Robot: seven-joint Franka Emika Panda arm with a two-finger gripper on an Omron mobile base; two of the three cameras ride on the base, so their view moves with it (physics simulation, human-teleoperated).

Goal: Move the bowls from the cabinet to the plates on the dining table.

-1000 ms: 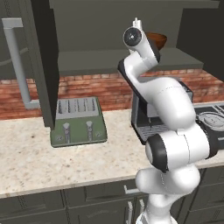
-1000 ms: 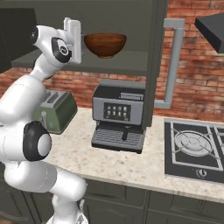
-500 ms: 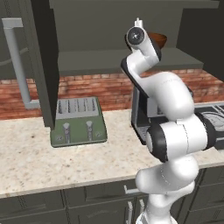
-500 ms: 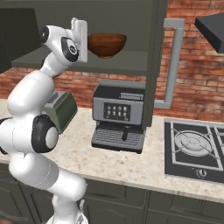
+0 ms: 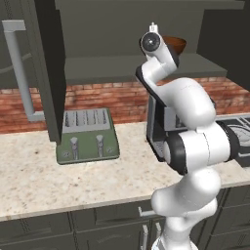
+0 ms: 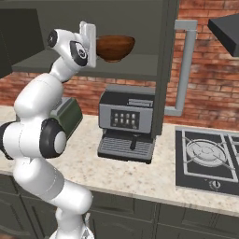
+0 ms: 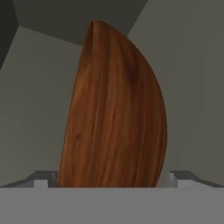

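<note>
Hand spread wide around glossy, wood-grained reddish-brown bowl, round, on matte cabinet shelf.

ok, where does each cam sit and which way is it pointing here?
Left base view: behind the arm to its left, facing the open cabinet, toaster and counter; arm rises at lower right, partly hiding the reddish-brown bowl.
Right base view: behind to its right, facing the same shelf, coffee machine and hob; arm at lower left.
Hand view: on the hand, rolled, close up on the bowl between the open gripper tips.
All three share the bowl.
</note>
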